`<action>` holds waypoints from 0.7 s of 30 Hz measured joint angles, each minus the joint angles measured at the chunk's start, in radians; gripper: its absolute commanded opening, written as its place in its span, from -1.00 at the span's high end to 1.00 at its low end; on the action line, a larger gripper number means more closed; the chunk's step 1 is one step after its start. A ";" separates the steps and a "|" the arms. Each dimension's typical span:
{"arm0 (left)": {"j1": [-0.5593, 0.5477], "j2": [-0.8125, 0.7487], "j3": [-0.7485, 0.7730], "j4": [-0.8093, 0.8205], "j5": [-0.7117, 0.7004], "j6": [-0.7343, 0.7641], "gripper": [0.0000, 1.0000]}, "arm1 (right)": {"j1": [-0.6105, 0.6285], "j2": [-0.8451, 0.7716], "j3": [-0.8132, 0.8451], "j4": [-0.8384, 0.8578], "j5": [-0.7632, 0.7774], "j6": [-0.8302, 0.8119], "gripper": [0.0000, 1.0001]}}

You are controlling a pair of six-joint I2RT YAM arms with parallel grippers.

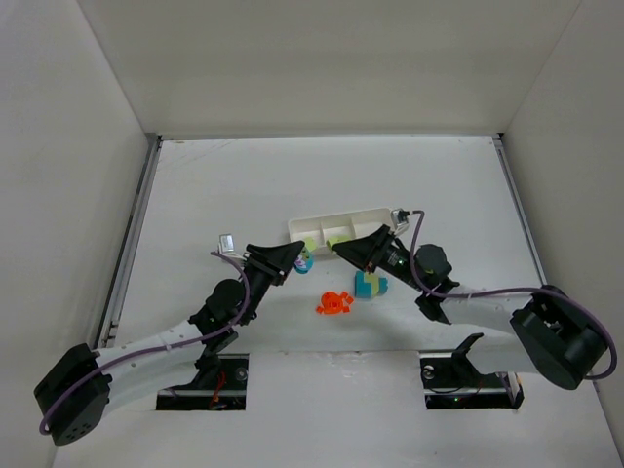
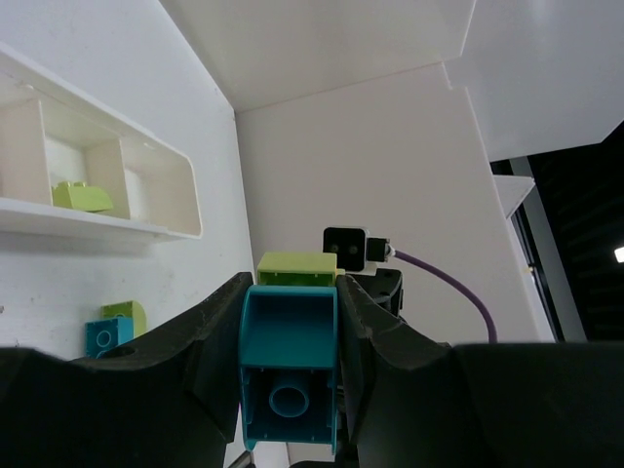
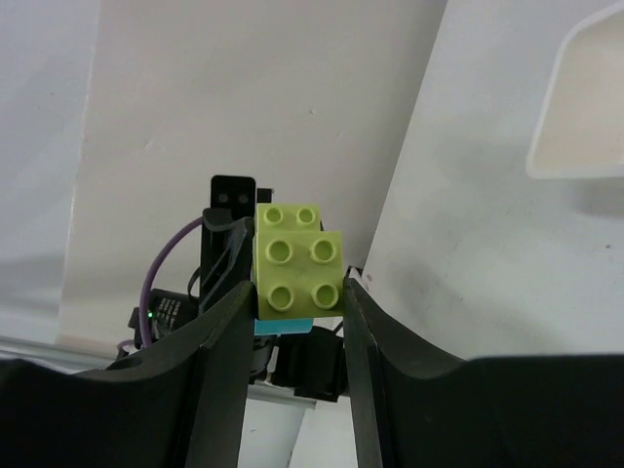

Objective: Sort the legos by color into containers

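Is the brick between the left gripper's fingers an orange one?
No, in the left wrist view the left gripper clamps a teal brick, with a yellow-green brick stuck on its far end.

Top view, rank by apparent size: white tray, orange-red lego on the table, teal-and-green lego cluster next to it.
1. white tray, clearly largest.
2. teal-and-green lego cluster and orange-red lego: look about the same size, so unranked.
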 measured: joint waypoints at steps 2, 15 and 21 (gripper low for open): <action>0.000 0.000 0.000 -0.006 0.001 0.000 0.80 | -0.006 -0.010 0.000 -0.007 -0.001 -0.006 0.36; 0.040 0.066 0.000 -0.026 0.101 0.027 0.76 | -0.092 0.020 0.179 -0.459 0.148 -0.288 0.33; 0.063 0.095 0.000 -0.035 0.178 0.047 0.75 | -0.073 0.101 0.343 -0.647 0.261 -0.446 0.31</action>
